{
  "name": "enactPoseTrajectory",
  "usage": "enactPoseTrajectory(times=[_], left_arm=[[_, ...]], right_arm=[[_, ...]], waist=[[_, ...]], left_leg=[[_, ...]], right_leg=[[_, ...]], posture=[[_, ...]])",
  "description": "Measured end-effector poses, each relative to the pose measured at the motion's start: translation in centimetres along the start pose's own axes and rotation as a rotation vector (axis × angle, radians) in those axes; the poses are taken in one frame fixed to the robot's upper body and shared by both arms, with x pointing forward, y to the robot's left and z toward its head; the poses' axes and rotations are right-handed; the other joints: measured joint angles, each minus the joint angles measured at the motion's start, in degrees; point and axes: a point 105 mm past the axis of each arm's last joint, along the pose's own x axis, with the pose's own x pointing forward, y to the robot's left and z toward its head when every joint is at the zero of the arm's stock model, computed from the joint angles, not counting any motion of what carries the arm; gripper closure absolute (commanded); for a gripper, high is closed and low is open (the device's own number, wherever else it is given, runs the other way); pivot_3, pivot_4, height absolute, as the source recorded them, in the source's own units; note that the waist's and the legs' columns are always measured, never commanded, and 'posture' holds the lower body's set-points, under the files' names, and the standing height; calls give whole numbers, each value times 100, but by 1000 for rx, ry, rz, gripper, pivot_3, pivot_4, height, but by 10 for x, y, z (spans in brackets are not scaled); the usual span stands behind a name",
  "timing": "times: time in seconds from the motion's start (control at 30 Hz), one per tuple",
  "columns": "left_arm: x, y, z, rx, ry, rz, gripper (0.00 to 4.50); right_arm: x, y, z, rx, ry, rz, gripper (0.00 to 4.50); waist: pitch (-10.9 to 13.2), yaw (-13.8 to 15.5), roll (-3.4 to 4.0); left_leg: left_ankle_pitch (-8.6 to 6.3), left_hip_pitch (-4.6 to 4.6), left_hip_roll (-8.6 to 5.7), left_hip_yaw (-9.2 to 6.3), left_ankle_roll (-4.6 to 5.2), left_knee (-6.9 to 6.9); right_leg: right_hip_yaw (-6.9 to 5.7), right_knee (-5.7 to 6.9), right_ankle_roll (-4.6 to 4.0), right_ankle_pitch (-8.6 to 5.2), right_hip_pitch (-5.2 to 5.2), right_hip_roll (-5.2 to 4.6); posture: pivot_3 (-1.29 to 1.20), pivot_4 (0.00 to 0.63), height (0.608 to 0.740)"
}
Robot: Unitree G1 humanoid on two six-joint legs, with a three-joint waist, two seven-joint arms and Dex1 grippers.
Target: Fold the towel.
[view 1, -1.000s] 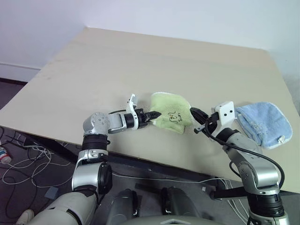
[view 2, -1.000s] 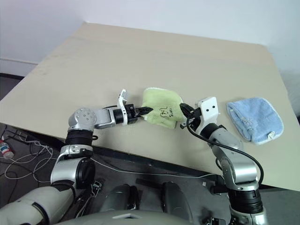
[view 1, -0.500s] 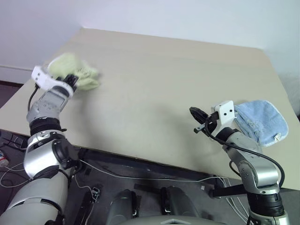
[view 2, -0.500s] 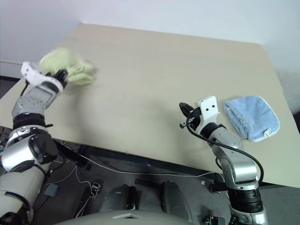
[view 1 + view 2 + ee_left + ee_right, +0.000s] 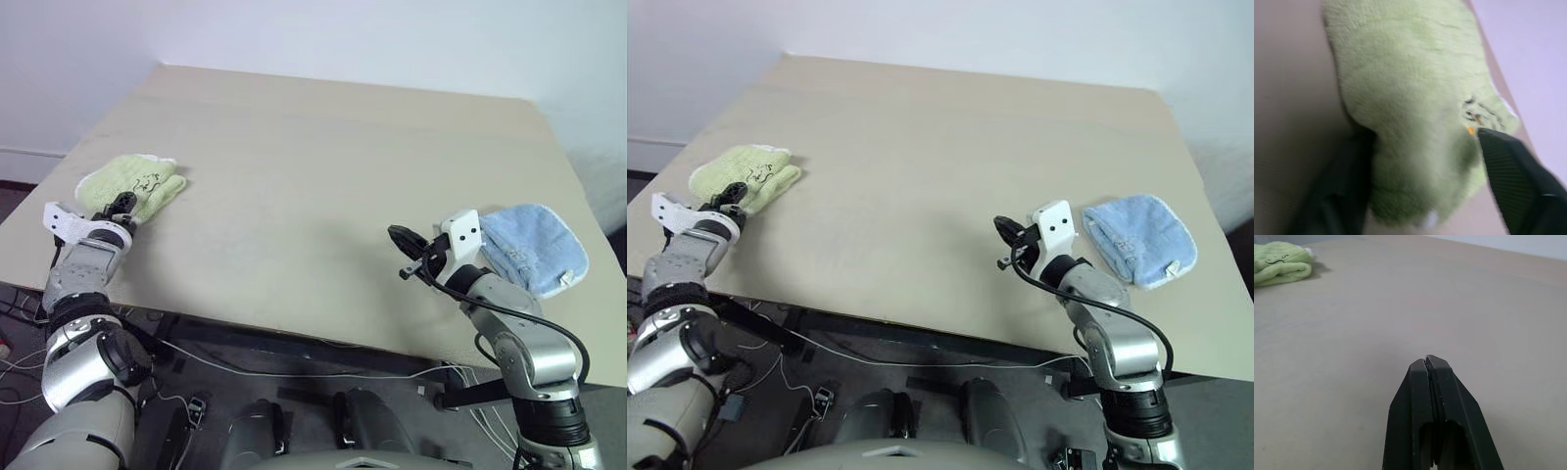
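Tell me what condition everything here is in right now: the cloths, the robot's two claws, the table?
Green towel: folded into a bundle, lying at the table's left edge.
Blue towel: folded, lying flat at the table's right side.
Left gripper: fingers spread open around the green towel's near end.
Right gripper: fingers shut, holding nothing, above the table.
Table: bare wood between the towels.

Light: we see even, soft daylight-like brightness over the table (image 5: 323, 157).
Shadows: we find only faint, short ones, under the right gripper (image 5: 400, 240) and beside the towel (image 5: 132, 184).
Glare: we note a pale washed-out wall (image 5: 392, 39).
Blur: our left wrist view is soft, the towel's pile smeared, the fingers (image 5: 1513, 171) hazy.
Focus: our right wrist view is crisp on the near fingertips (image 5: 1430, 363).
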Motion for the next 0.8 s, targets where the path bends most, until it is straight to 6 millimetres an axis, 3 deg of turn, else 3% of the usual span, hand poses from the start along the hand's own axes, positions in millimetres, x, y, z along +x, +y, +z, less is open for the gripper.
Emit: enactPoseTrajectory(times=[0.23,0.4,0.63,0.8], left_arm=[[-46,4,-18,197,169,-114,17],[-77,-22,-69,423,376,-314,17],[-61,-77,-115,977,279,-567,17],[-53,-89,-143,1049,297,-681,17]], right_arm=[[5,0,0,13,-2,10,4500],[14,-8,4,53,-34,-33,4500],[15,-46,-5,59,-34,-249,4500],[5,-56,-16,72,-20,-339,4500]], waist=[[-2,-21,0],[-2,86,3],[-6,129,3],[-6,89,6]], left_leg=[[4,2,-2,-2,-12,0],[-12,2,-10,-5,-22,-3],[-5,-1,-47,0,-30,-69],[6,-1,-42,-1,-10,-73]], right_leg=[[4,-3,-1,0,6,-11],[2,-7,-23,-10,6,-26],[-8,-25,-50,-22,-11,-73],[-13,-21,-45,-21,-13,-70]], posture=[[0,150,722],[0,150,722],[0,150,722],[0,150,722]])
